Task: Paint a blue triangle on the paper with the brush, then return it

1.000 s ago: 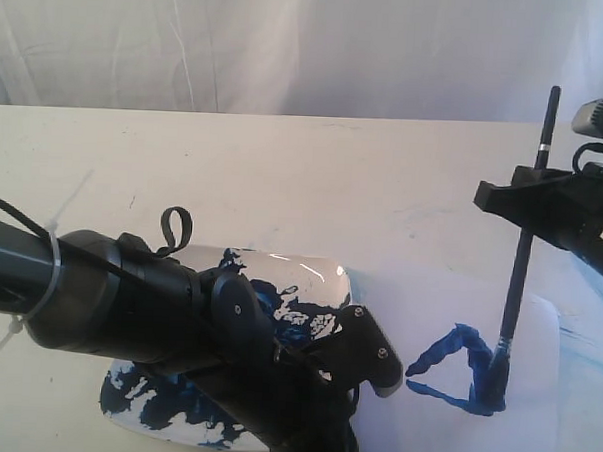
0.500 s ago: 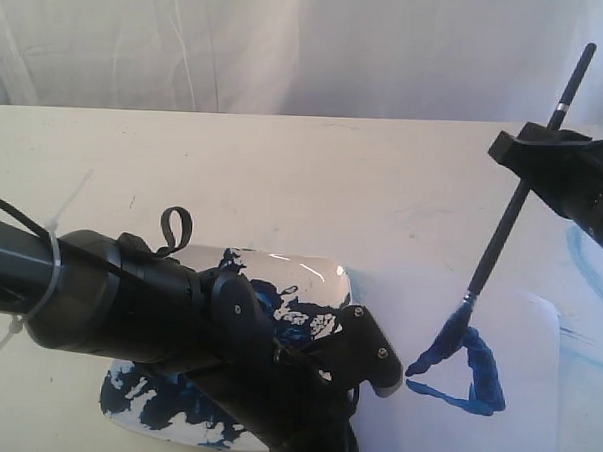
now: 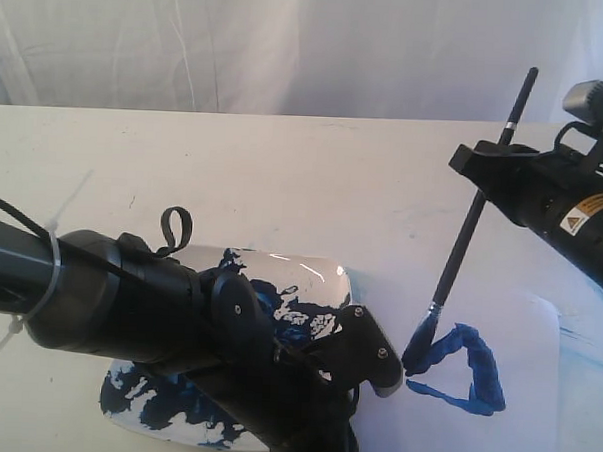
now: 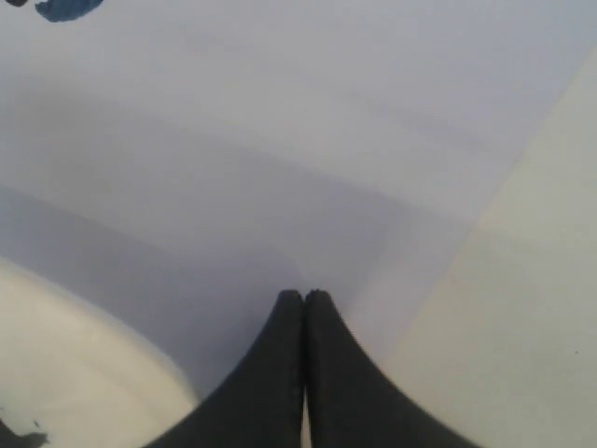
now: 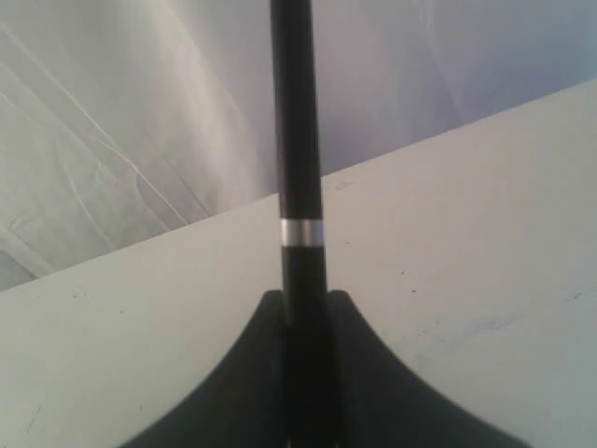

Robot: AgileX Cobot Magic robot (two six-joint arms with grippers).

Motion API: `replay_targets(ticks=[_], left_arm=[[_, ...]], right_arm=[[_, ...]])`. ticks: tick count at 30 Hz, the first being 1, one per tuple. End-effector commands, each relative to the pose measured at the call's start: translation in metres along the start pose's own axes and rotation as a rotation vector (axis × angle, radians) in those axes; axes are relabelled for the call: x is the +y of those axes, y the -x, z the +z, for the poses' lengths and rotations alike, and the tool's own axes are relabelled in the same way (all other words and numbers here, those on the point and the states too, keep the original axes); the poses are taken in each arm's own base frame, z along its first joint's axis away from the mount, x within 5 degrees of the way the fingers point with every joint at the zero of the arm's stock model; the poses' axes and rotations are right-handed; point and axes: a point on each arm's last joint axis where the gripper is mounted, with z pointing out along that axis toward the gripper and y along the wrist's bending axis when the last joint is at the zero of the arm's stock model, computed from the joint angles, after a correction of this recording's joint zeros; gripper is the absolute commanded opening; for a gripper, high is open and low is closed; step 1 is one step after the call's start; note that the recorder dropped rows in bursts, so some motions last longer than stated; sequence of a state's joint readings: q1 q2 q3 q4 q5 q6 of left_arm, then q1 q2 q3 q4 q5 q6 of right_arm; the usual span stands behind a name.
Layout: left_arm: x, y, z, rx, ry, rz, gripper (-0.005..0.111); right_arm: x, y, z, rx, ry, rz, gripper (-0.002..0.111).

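Observation:
A dark blue triangle (image 3: pixel 465 368) is painted on the white paper (image 3: pixel 443 432) at the front right of the table. The long black brush (image 3: pixel 466 238) slants down from my right gripper (image 3: pixel 481 162), which is shut on its handle; the blue bristle tip (image 3: pixel 416 349) rests at the triangle's left corner. In the right wrist view the brush handle (image 5: pixel 297 159) rises from between the shut fingers of my right gripper (image 5: pixel 304 308). My left gripper (image 3: pixel 390 375) is shut with nothing in it, pressing down on the paper's left edge beside the dish; its wrist view shows the gripper (image 4: pixel 304 297) over the paper (image 4: pixel 280 140).
A white square dish (image 3: pixel 309 276) smeared with blue paint lies under my left arm. Faint light-blue smears (image 3: pixel 582 343) mark the table at the right edge. A white curtain (image 3: pixel 289 45) hangs behind the table.
The right gripper carried the brush from the triangle's lower right corner, up its side, and over to the left corner. The left arm stayed still.

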State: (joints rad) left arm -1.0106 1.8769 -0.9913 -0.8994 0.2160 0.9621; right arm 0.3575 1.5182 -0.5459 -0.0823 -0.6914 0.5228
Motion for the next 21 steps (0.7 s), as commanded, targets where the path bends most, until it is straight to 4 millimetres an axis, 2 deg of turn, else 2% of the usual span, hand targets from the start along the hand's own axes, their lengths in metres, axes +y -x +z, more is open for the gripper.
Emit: replay_targets(ticks=[1, 21], left_arm=[[-0.003, -0.006, 0.003, 0.029, -0.025, -0.002, 0.000], [-0.004, -0.007, 0.003, 0.036, -0.039, -0.002, 0.000]], right_arm=[[0.003, -0.002, 0.003, -0.010, 0.022, 0.000, 0.000], [-0.004, -0.012, 0.006, 0.066, -0.024, -0.080, 0.000]])
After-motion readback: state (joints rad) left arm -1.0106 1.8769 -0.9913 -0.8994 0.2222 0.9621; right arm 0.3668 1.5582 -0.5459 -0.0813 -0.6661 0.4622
